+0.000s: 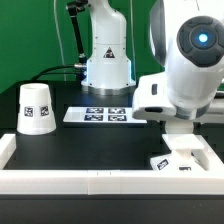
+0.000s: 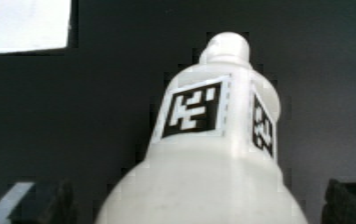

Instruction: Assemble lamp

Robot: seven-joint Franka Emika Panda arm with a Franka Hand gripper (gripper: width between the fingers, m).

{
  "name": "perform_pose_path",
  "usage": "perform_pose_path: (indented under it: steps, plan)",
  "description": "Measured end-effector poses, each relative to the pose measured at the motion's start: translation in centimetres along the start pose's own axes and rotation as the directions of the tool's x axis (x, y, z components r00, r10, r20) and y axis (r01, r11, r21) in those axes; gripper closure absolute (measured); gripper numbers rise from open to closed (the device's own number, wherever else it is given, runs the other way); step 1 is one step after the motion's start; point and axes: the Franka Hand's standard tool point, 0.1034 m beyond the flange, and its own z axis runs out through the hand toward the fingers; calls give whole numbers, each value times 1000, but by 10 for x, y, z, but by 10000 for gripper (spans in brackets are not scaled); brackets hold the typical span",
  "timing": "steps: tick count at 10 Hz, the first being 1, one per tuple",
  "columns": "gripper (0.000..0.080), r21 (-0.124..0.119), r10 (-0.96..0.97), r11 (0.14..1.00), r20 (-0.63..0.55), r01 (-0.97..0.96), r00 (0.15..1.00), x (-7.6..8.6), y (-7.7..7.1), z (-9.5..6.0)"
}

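Note:
The white bulb [image 2: 207, 130] fills the wrist view, a square tag on its side and its rounded tip pointing away. My gripper [image 2: 184, 205] is open. Its dark fingers [image 2: 27, 203] stand on either side of the bulb's wide end, with a narrow gap on each side. In the exterior view my gripper [image 1: 180, 134] is low at the right front, behind the flat white base [image 1: 190, 155], and hides most of the bulb. The cone shade [image 1: 37, 107] stands upright at the exterior view's left, far from the gripper.
The marker board [image 1: 100, 114] lies flat in the middle at the back. A white wall [image 1: 70, 181] runs along the front and left edges of the black table. A white flat piece [image 2: 24, 25] shows in a corner of the wrist view.

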Motion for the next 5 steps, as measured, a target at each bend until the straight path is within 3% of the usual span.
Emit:
perform_pose_path:
  steps: [5]
  plan:
    - [100,-2,4,1000,5,-4,1000,4,1,8]
